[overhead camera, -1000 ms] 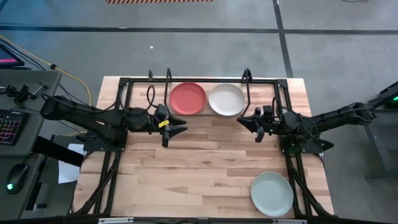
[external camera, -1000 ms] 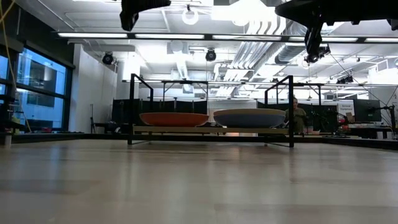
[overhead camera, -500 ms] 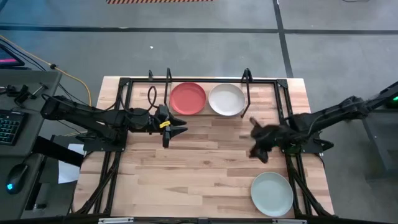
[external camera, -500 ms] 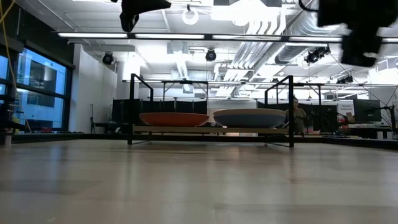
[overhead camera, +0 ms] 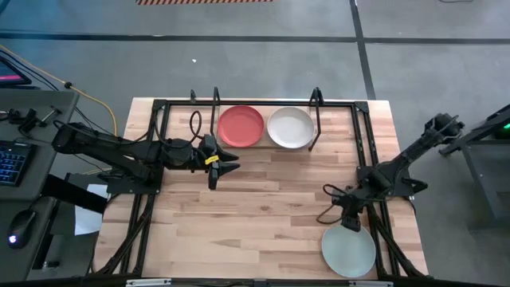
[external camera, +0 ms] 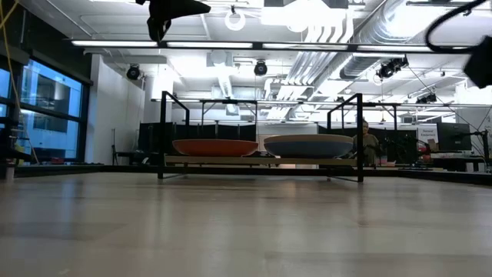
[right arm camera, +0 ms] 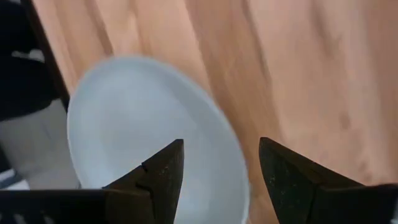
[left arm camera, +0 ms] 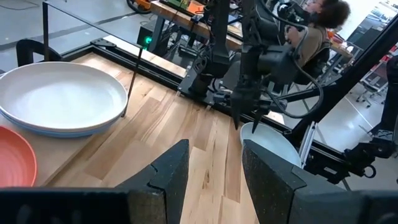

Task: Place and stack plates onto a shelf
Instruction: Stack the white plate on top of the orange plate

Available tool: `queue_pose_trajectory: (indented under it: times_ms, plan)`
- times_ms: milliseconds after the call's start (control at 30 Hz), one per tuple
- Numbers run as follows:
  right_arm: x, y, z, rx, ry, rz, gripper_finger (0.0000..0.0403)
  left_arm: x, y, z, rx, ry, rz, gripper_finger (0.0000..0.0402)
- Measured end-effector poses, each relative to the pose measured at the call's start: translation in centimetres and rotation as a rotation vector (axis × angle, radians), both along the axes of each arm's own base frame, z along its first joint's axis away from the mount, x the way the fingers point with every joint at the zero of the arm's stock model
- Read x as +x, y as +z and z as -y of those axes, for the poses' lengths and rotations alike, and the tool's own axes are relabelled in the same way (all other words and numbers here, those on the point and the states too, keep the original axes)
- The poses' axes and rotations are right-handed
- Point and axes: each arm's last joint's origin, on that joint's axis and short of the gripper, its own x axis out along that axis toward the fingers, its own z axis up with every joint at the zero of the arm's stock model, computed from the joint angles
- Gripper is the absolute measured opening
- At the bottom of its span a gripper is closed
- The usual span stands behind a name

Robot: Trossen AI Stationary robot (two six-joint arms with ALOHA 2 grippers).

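Presently the step in hand appears to be collection of the pale green plate [overhead camera: 348,247], which lies flat at the lower right of the high view on the wooden table [overhead camera: 255,207], a smooth blond plank surface. The shelf [overhead camera: 263,119], a low black thin-rod rack at upper centre, already carries the red plate [overhead camera: 240,126] beside the cream-white plate [overhead camera: 290,127], the latter seemingly resting on a bluish plate. The right gripper [right arm camera: 214,165] hangs over the green plate's upper rim, fingers spread and empty. The next move likely calls for lowering to straddle that thin matte rim. The left gripper [overhead camera: 227,165] waits at centre left, fingers apart, holding nothing.
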Motion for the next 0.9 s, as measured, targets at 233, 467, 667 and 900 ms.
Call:
queue_pose_trajectory:
  times_ms: [233, 467, 667, 900]
  plan:
    - [-1.5, -1.7, -0.8, 0.02, 0.038, -0.037, 0.019, 0.0, 0.0, 0.0, 0.001, 0.0, -0.001, 0.0138]
    - [-2.0, -2.8, -1.6, -0.009, 0.095, -0.061, 0.0171, 0.0, 0.0, 0.0, 0.004, 0.008, -0.006, 0.0138]
    - [-1.8, -3.7, -2.2, -0.038, 0.103, -0.094, 0.0115, 0.0, -0.1, 0.0, 0.005, 0.008, -0.007, 0.0138]
    - [-1.3, -3.7, -2.7, 0.013, 0.048, -0.075, 0.0009, 0.0, -0.1, 0.0, 0.05, 0.0, -0.011, 0.0138]
